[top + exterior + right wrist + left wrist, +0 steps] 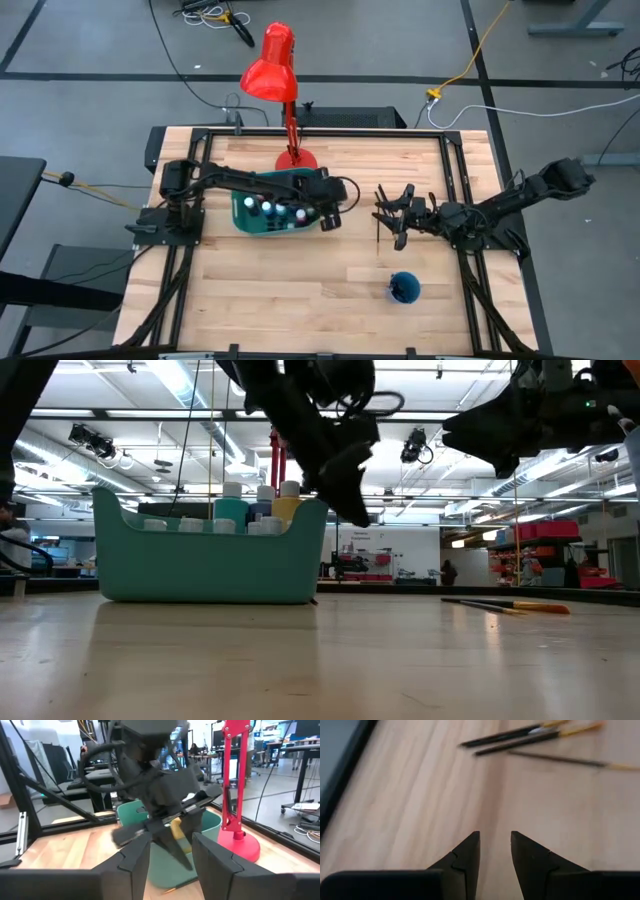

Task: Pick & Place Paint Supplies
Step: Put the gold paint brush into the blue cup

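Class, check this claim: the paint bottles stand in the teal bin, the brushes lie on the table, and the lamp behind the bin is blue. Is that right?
Not quite. The lamp is red, not blue, as the high view shows. The rest holds: the paint bottles stand in the teal bin, and the brushes lie on the table.

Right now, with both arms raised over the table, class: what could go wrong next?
1. The left gripper hangs right beside the teal bin; a swing might knock it and its paint bottles.
2. The paintbrushes lie flat on the wood, so fingers may slip off them.
3. The right gripper is close by: the arms could collide.
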Available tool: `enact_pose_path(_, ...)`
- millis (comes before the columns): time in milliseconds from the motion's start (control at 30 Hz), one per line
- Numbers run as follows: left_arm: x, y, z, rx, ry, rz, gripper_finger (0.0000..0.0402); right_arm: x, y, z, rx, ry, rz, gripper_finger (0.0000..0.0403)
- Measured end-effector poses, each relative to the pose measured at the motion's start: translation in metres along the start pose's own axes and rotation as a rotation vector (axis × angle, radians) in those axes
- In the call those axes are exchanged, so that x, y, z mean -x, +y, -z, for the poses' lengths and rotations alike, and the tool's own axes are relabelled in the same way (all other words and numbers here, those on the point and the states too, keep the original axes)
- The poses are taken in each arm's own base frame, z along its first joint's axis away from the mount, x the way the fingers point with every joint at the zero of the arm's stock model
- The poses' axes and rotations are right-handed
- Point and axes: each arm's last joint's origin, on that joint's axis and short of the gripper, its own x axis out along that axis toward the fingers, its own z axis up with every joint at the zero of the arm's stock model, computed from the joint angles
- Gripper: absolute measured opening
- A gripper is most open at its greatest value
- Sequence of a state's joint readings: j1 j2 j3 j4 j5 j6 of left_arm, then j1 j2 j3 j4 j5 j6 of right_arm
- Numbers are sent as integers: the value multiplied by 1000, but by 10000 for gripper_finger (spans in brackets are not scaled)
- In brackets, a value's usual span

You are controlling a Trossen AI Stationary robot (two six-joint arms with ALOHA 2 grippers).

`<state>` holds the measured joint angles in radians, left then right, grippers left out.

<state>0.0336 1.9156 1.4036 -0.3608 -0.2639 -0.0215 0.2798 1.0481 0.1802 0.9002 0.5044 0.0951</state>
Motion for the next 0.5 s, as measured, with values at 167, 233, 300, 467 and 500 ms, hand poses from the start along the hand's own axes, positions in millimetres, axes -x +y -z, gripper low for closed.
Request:
enact_pose_path(167, 4, -1, 7, -28, 78, -49, 114, 0, 0, 0, 6, 0, 1, 150)
enact_pose_path(233, 6, -2, 10, -35, 115, -42, 114, 0, 0, 0, 6, 0, 1, 150)
enact_pose_path(300, 6, -5, 13, -37, 145, -40, 114, 0, 0, 0, 6, 0, 2, 150)
enact_pose_path(467, 9, -11, 27, -94, 257, -66, 114, 0, 0, 0, 6, 0, 5, 150)
enact_pose_path(500, 11, -11, 29, -94, 279, -76, 114, 0, -1, 0, -1, 0, 8, 150)
